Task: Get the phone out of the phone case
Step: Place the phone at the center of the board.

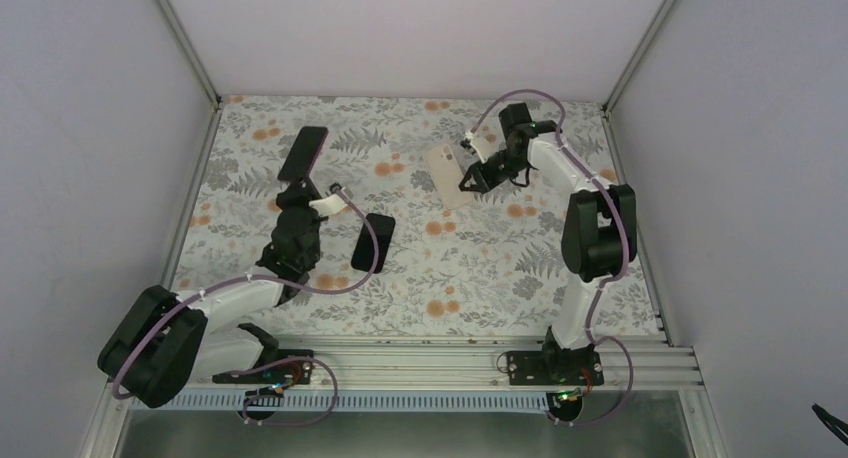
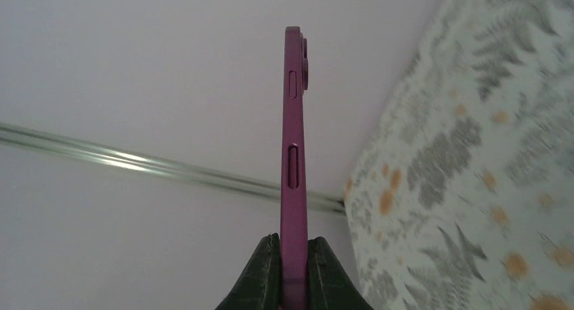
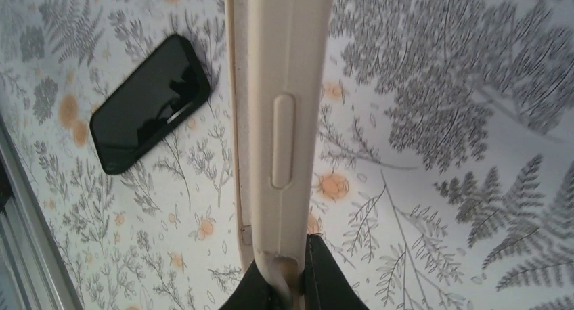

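Observation:
My left gripper (image 1: pixel 298 185) is shut on the lower end of a purple-cased phone (image 1: pixel 303 156), held up off the table at the far left. The left wrist view shows the purple-cased phone (image 2: pixel 294 154) edge-on, upright between the fingers of the left gripper (image 2: pixel 294 273). My right gripper (image 1: pixel 472 177) is shut on the edge of a cream phone case (image 1: pixel 445 174) at the back right. In the right wrist view the right gripper (image 3: pixel 298 279) pinches the bent wall of the cream phone case (image 3: pixel 284 86). I cannot tell whether a phone sits inside it.
A black phone (image 1: pixel 372 242) lies flat on the floral table cover (image 1: pixel 480 268), between the two arms. The right wrist view shows the black phone (image 3: pixel 149 103) lying screen up. White walls and aluminium frame posts (image 1: pixel 185 38) close in the table.

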Available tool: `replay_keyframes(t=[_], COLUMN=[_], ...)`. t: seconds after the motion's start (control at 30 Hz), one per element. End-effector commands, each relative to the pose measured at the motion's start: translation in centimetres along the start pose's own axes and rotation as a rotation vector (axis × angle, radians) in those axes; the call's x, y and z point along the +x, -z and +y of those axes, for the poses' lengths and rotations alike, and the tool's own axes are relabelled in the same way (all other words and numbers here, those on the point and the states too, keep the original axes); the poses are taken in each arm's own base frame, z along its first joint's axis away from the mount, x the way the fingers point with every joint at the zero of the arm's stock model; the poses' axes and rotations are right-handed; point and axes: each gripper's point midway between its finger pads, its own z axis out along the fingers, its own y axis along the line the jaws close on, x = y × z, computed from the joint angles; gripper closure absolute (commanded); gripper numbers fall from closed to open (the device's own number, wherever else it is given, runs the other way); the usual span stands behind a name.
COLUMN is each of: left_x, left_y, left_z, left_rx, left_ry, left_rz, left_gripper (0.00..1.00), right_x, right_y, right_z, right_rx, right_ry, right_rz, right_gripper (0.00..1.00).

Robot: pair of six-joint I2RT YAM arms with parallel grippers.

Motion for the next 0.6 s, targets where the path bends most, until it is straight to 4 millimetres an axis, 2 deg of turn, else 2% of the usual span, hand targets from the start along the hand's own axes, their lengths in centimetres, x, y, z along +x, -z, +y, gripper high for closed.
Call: replay_keyframes(t=[0.0, 0.17, 0.33, 0.4, 0.47, 0.5, 0.57], left_x=[1.4, 4.1, 5.7, 6.2, 6.0, 5.8, 5.3], left_y=[0.2, 0.3, 0.9, 1.4, 2.1, 2.6, 3.9], left_z=[-3.7, -7.9, -10.7, -11.7, -12.7, -13.3, -14.3], left_rx=[0.108, 0.201, 0.264, 0.311, 0.383, 0.434, 0.569], left_ry=[-0.059, -0.142, -0.211, -0.223, -0.210, -0.202, -0.169], left_rz=[0.002, 0.062, 0.091, 0.100, 0.081, 0.073, 0.049], left_gripper=[0.98, 0.98, 0.97, 0.93, 0.85, 0.77, 0.65], right_x=[3.0, 5.9, 8.2, 8.7, 9.1, 9.3, 9.6], right_y=[-1.4, -2.7, -3.6, -3.8, -3.7, -3.5, -3.0], right_z=[0.3, -0.2, -1.2, -1.7, -2.4, -2.7, -3.4], right_rx=[-0.043, -0.046, -0.023, -0.006, 0.023, 0.041, 0.092], right_ry=[-0.017, -0.045, -0.084, -0.102, -0.121, -0.123, -0.123], right_rz=[0.094, 0.178, 0.247, 0.267, 0.288, 0.299, 0.320], right_gripper=[0.97, 0.96, 0.96, 0.96, 0.88, 0.79, 0.67])
